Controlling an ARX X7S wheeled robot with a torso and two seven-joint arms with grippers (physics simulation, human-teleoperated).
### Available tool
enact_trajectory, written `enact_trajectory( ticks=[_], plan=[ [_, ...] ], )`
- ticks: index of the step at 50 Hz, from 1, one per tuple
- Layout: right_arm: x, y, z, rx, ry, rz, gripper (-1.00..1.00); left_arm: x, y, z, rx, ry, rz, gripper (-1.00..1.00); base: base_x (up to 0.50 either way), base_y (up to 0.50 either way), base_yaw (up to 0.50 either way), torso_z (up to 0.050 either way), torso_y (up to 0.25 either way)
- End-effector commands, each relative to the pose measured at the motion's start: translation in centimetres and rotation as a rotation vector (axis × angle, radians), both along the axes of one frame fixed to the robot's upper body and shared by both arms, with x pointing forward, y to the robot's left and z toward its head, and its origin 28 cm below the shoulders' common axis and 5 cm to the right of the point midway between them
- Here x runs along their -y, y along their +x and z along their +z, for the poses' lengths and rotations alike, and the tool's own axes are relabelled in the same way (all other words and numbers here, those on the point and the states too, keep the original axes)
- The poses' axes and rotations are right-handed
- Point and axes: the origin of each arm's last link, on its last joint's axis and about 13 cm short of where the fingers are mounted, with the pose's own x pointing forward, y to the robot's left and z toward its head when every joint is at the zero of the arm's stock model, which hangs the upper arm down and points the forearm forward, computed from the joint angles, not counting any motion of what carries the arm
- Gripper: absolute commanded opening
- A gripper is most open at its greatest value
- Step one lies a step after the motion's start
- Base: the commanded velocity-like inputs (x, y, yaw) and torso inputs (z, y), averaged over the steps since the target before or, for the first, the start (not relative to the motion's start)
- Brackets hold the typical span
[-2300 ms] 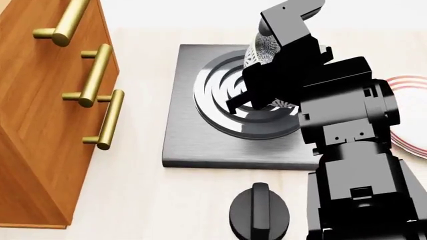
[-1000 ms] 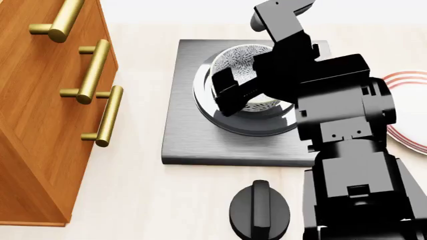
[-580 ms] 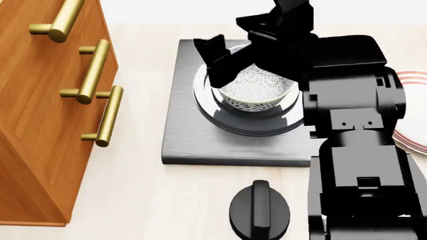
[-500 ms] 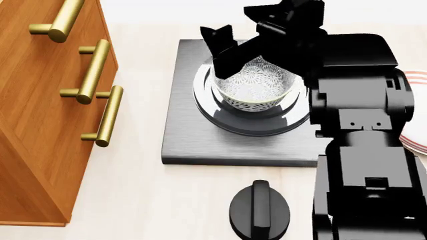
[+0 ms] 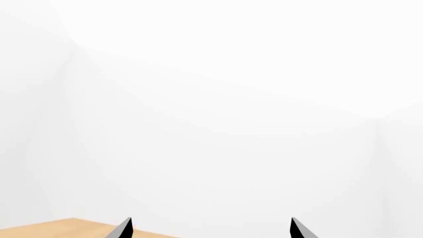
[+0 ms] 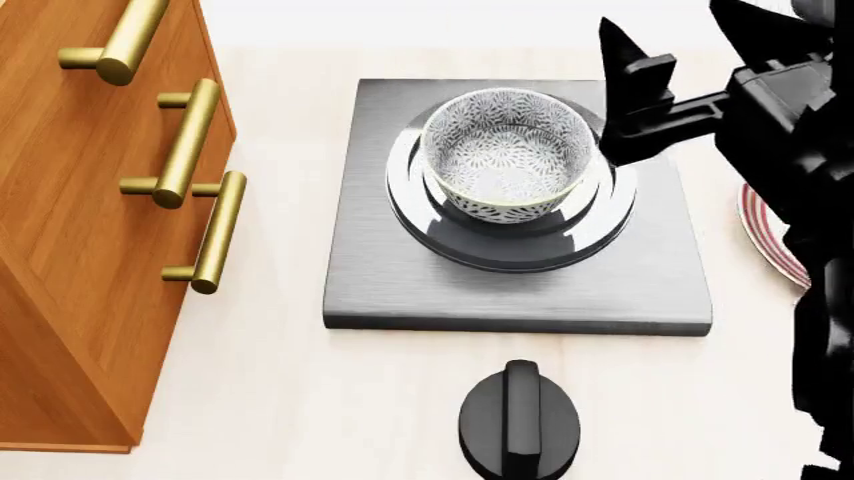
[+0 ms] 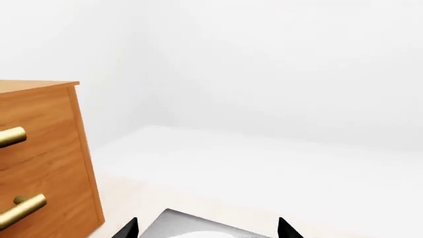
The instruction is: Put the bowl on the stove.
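Note:
The bowl (image 6: 507, 165), white with a grey-blue floral pattern, stands upright on the round burner of the dark grey stove (image 6: 374, 270). Nothing holds it. My right gripper (image 6: 667, 40) hangs open and empty above the stove's far right side, apart from the bowl. In the right wrist view that gripper (image 7: 208, 230) shows two widely spread fingertips with a corner of the stove (image 7: 178, 223) between them. My left gripper (image 5: 211, 230) is open and empty, facing a white wall. It is out of the head view.
A wooden drawer cabinet (image 6: 80, 200) with brass handles fills the left side, also seen as the cabinet (image 7: 39, 148) in the right wrist view. A black round knob (image 6: 521, 425) lies in front of the stove. A red-ringed plate (image 6: 767, 235) sits to the right, partly behind my arm.
My right gripper let go of the bowl, rose and drew back to the right. The bowl now stands free and fully visible on the burner.

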Motion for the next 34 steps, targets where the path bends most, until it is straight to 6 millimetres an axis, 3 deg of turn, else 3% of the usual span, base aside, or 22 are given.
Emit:
enact_trajectory(
  ticks=[1, 11, 29, 34],
  plan=[
    [1.6, -8.2, -0.3, 0.095, -0.027, -0.077, 1.00, 0.0, -0.1, 0.1, 0.003, 0.000, 0.001, 1.00, 0.00, 0.00, 0.00, 0.000, 0.000],
    [2.2, -11.6, -1.8, 0.308, 0.168, -0.067, 1.00, 0.0, -0.1, 0.1, 0.003, 0.002, -0.003, 1.00, 0.00, 0.00, 0.00, 0.000, 0.000],
    [2.5, -13.6, -0.8, 0.647, 0.400, 0.005, 1.00, 0.1, 0.0, 0.0, 0.001, 0.003, -0.006, 1.00, 0.00, 0.00, 0.00, 0.000, 0.000],
    [2.5, -13.8, -0.7, 0.671, 0.434, 0.024, 1.00, 0.1, 0.0, 0.0, 0.002, 0.003, -0.005, 1.00, 0.00, 0.00, 0.00, 0.000, 0.000]
  ],
)
